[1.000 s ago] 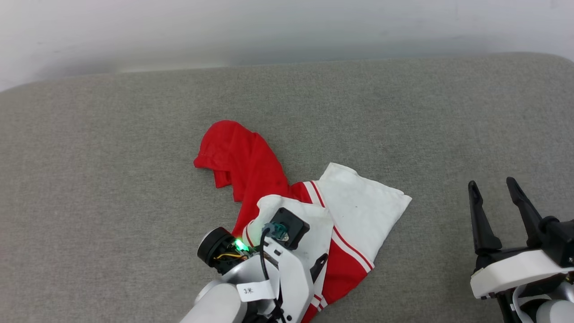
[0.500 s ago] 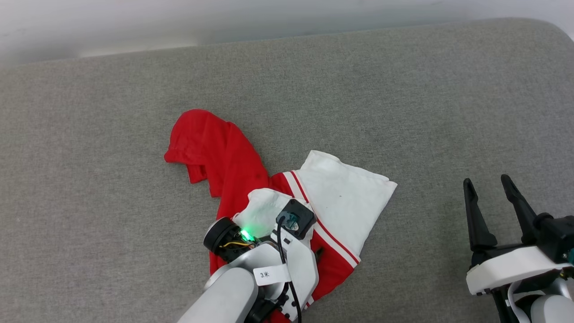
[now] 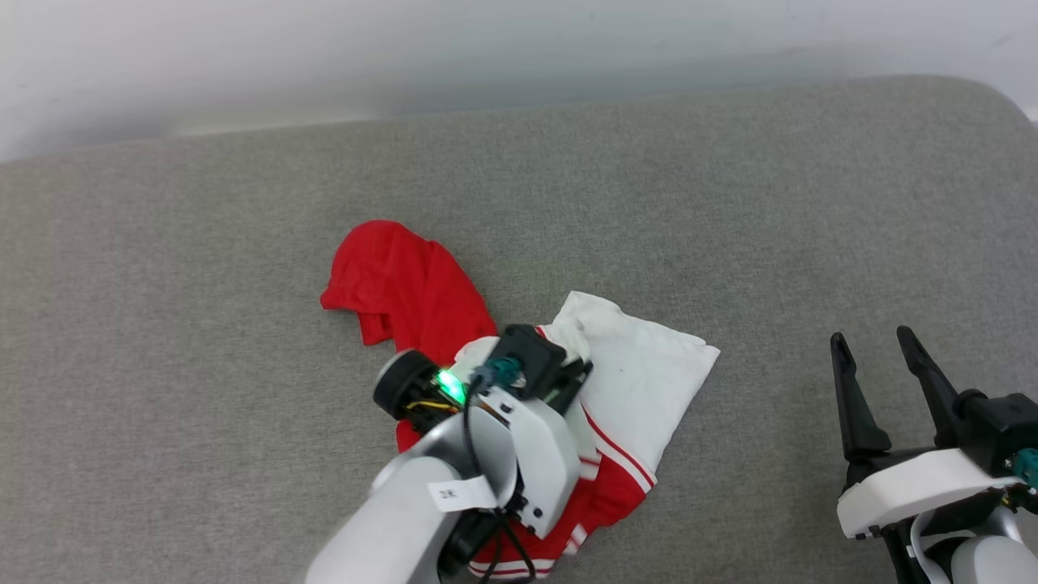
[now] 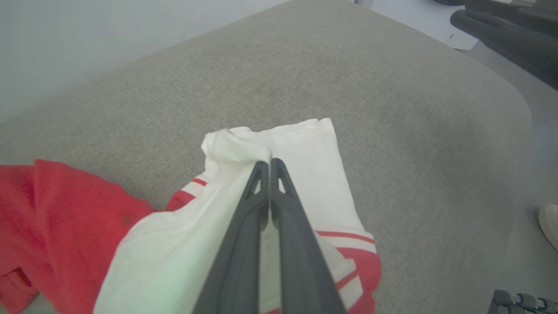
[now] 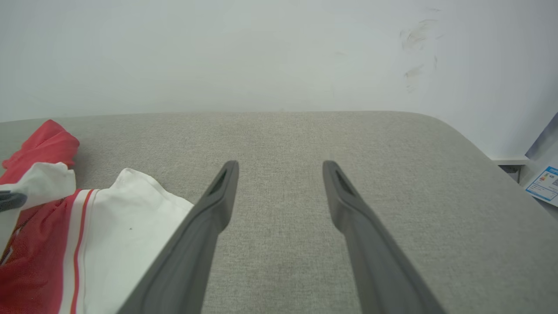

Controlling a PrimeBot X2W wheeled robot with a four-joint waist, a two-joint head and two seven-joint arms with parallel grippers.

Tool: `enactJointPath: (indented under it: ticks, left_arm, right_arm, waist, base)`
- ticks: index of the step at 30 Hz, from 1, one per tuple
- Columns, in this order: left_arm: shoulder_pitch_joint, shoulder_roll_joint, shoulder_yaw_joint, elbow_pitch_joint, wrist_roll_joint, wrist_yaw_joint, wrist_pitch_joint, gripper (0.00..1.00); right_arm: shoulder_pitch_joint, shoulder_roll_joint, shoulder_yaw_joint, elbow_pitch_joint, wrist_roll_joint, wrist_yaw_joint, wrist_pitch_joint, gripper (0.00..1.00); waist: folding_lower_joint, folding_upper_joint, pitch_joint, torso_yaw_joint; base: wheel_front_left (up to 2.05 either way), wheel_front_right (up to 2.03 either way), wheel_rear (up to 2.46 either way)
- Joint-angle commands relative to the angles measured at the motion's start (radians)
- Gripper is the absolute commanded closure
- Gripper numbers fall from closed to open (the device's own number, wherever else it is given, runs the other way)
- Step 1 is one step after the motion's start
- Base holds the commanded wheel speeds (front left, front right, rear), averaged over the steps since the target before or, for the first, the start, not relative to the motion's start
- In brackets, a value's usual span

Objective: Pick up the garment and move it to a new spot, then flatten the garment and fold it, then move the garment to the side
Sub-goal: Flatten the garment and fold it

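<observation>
The garment (image 3: 405, 280), a crumpled red jersey shirt with white sleeves, lies on the grey fabric surface (image 3: 730, 203) and is likely soft and light. The left end effector (image 4: 270, 163) pinches a fold of its white sleeve; the right end effector (image 3: 869, 341) hangs spread, well apart.

Cloth and matt plastic
Soft red-and-white jersey garment (image 3: 405, 284) on a rough grey woven surface (image 3: 730, 203); right gripper (image 3: 869, 334), at 4 o'clock, matt dark plastic.

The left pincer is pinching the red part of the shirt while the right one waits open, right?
Not quite: the left pincer is shut on white cloth of the jersey, not red, as the left wrist view shows. The right pincer does wait open.
</observation>
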Motion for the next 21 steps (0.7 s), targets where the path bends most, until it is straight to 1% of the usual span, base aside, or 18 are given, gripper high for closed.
enactJointPath:
  ticks: [1,5,7,8,16,21]
  left_arm:
    - [-0.001,0.011,0.021,-0.018,-0.007,0.012,-0.033,1.00]
    - [0.032,0.042,0.078,-0.079,-0.025,0.040,-0.100,1.00]
    - [0.042,0.053,0.093,-0.096,-0.028,0.047,-0.112,1.00]
    - [0.056,0.069,0.110,-0.113,-0.033,0.054,-0.124,1.00]
    - [0.225,0.180,0.259,-0.244,-0.082,0.136,-0.198,1.00]
    - [0.346,0.224,0.335,-0.257,-0.114,0.189,-0.219,1.00]
  right_arm:
    - [0.009,0.000,-0.003,0.004,-0.007,0.000,0.002,0.00]
    - [0.027,-0.002,-0.009,0.007,-0.008,0.000,0.005,0.00]
    - [0.033,-0.002,-0.009,0.008,-0.009,0.000,0.006,0.00]
    - [0.038,-0.003,-0.008,0.009,-0.009,0.000,0.008,0.00]
    - [0.067,-0.009,-0.017,0.013,-0.014,0.000,0.024,0.00]
    - [0.077,-0.009,-0.019,0.020,-0.020,0.000,0.036,0.00]
  waist:
    - [0.0000,0.0000,-0.023,0.012]
    - [0.0000,0.0000,-0.055,0.044]
    - [0.0000,0.0000,-0.062,0.054]
    - [0.0000,0.0000,-0.070,0.063]
    - [0.0000,0.0000,-0.114,0.149]
    - [0.0000,0.0000,-0.122,0.186]
  base:
    - [0.00,0.00,0.00]
    - [0.00,0.00,0.00]
    - [0.00,0.00,0.00]
    - [0.00,0.00,0.00]
    - [0.00,0.00,0.00]
    - [0.00,0.00,0.00]
